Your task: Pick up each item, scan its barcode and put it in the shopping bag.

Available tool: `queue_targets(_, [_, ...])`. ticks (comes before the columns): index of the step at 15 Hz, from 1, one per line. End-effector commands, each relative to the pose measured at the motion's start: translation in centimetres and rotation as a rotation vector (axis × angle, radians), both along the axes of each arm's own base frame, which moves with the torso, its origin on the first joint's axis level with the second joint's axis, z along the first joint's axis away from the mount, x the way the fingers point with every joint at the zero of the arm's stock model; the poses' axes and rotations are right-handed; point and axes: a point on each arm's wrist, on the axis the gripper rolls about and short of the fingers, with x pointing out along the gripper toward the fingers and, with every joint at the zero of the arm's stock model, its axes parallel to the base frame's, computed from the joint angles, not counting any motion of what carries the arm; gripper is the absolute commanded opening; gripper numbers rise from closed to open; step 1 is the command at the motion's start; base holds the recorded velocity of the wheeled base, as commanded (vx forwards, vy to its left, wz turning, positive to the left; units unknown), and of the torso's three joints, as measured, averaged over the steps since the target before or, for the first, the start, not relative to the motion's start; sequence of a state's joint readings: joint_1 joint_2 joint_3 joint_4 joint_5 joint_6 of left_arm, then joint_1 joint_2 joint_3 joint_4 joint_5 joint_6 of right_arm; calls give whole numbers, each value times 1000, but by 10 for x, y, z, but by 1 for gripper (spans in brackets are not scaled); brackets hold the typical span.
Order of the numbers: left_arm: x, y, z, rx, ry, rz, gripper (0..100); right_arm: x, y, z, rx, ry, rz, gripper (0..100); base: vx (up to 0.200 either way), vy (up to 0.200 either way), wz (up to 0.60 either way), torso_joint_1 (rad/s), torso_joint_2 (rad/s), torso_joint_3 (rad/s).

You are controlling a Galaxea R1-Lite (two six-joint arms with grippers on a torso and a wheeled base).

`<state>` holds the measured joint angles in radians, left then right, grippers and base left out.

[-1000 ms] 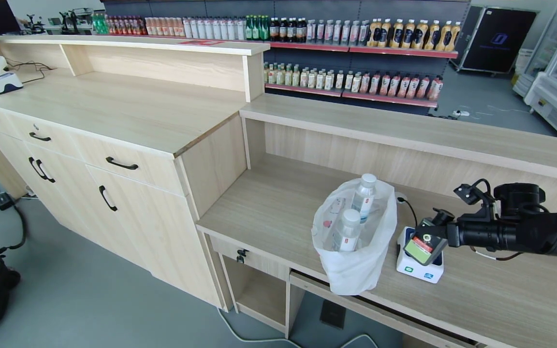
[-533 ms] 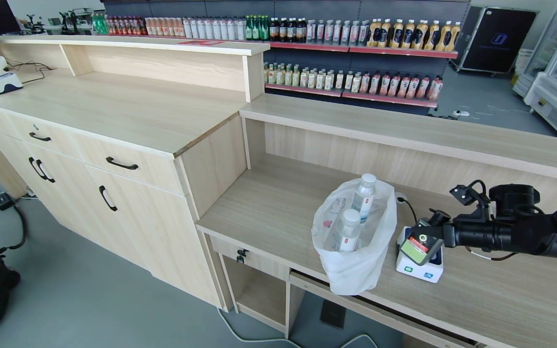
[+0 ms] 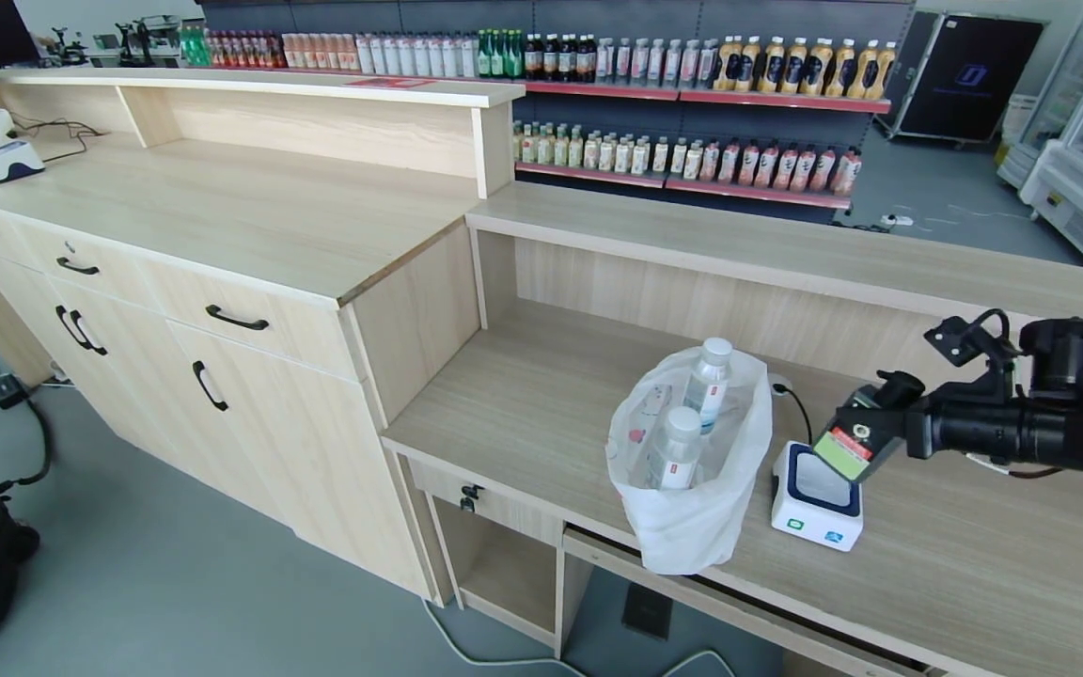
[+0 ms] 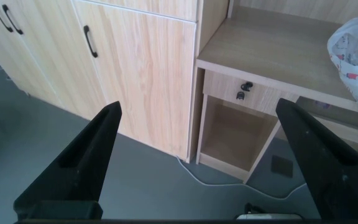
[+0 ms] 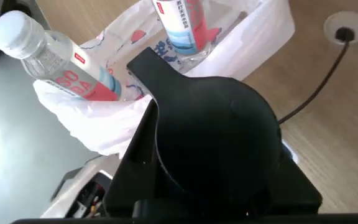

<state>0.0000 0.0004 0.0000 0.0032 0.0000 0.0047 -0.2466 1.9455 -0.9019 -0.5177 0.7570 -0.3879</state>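
Observation:
My right gripper (image 3: 883, 425) is shut on a small dark item with a green and red label (image 3: 850, 448), held tilted in the air just above and right of the white barcode scanner (image 3: 817, 495). In the right wrist view the item's black body (image 5: 210, 137) hides the fingers. Left of the scanner stands the white shopping bag (image 3: 692, 512) with two clear water bottles (image 3: 709, 381) (image 3: 675, 449) upright inside; the same bottles (image 5: 48, 56) (image 5: 182, 25) and bag (image 5: 98, 127) appear below the wrist. My left gripper (image 4: 199, 107) hangs open over the floor beside the cabinet.
The scanner's black cable (image 3: 793, 404) runs to a hole in the desk (image 5: 344, 28). A raised back ledge (image 3: 786, 249) borders the low desk. A taller counter (image 3: 222, 216) with drawers stands to the left. Bare desk surface (image 3: 974, 574) lies right of the scanner.
My right gripper has lifted the item off the scanner's face and drawn it up and to the right. The bag, bottles and scanner have stayed put.

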Motion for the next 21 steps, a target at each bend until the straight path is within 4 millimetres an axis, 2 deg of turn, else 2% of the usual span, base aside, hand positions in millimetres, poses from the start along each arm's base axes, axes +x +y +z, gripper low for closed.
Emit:
queue_targets(1, [0,0,0,0,-1,0,100,-66,-15,42,-255,-195,-67,0,0,0,0,0,0,0])
queue_targets(2, [0,0,0,0,-1,0,100,-87,-17,41,-370,-242,-48,0,0,0,0,0,0,0])
queue_targets(4, [0,0,0,0,-1,0,100,-90,-7,46,-406,-289,-2,0,0,0,300,1,1,-1])
queue_targets(7, [0,0,0,0,-1,0,100,-69,15,44,-405,-383,78,0,0,0,600,-1,1,4])
queue_targets(9, [0,0,0,0,-1,0,100,-52,32,36,-352,-379,131,0,0,0,0,0,0,0])
queue_targets(12, [0,0,0,0,-1,0,100,-27,54,10,-233,-274,183,0,0,0,0,0,0,0])
queue_targets(14, [0,0,0,0,-1,0,100,-12,60,-10,-165,-204,184,0,0,0,0,0,0,0])
queue_targets(18, [0,0,0,0,-1,0,100,13,58,-43,-137,-142,180,0,0,0,0,0,0,0])
queue_targets(21, [0,0,0,0,-1,0,100,31,56,-55,-133,-133,177,0,0,0,0,0,0,0])
